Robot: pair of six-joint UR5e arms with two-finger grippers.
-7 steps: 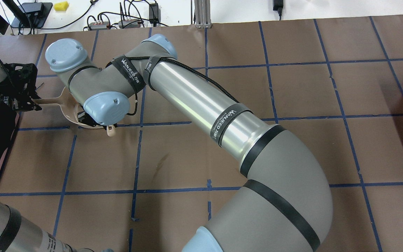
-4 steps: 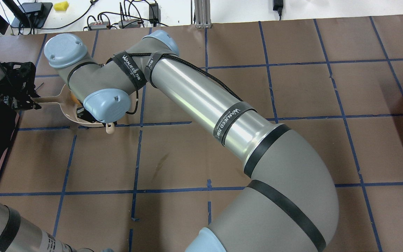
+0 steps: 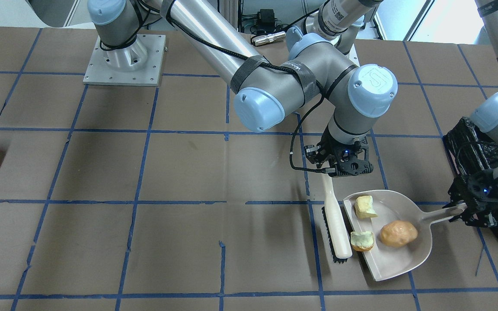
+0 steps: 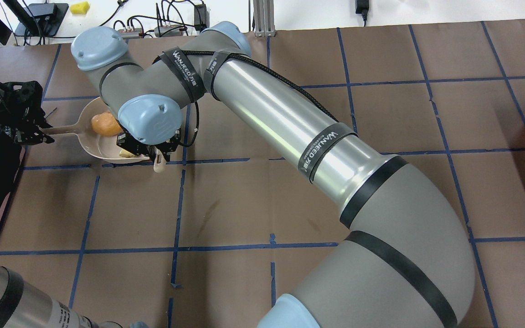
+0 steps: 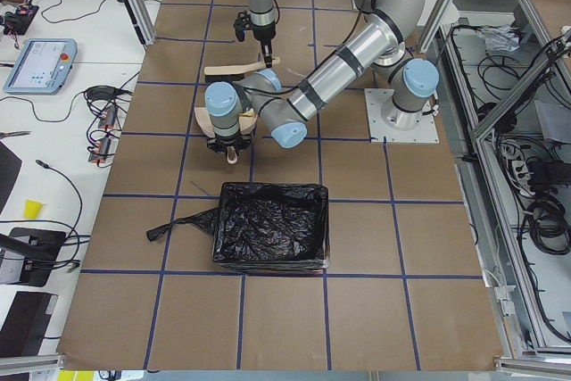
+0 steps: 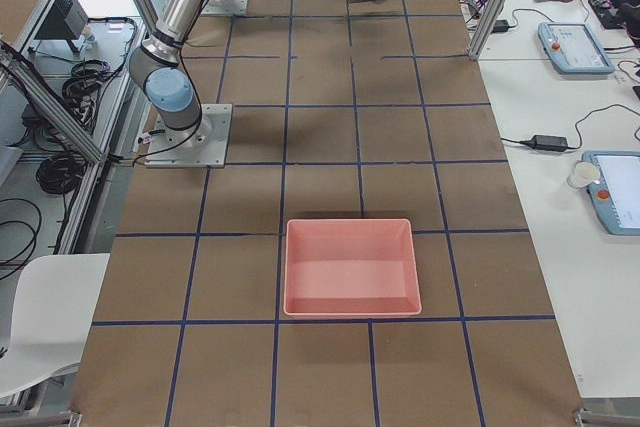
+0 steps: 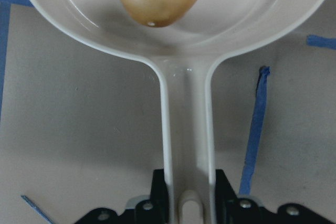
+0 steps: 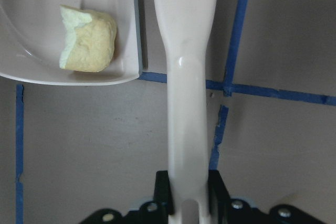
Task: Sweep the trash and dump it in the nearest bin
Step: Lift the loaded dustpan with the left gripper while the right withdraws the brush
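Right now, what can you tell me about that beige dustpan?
The beige plastic dustpan is a shallow scoop with a rounded back, a straight open lip and a long handle. It seems to be held a little above the brown paper-covered table. The left hand grips the handle's end. Inside sit an orange-brown rounded lump and two pale yellow-green chunks. A white-handled brush lies alongside the lip.

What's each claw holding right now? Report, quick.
Left claw: closed on the dustpan handle.
Right claw: closed on the brush handle.
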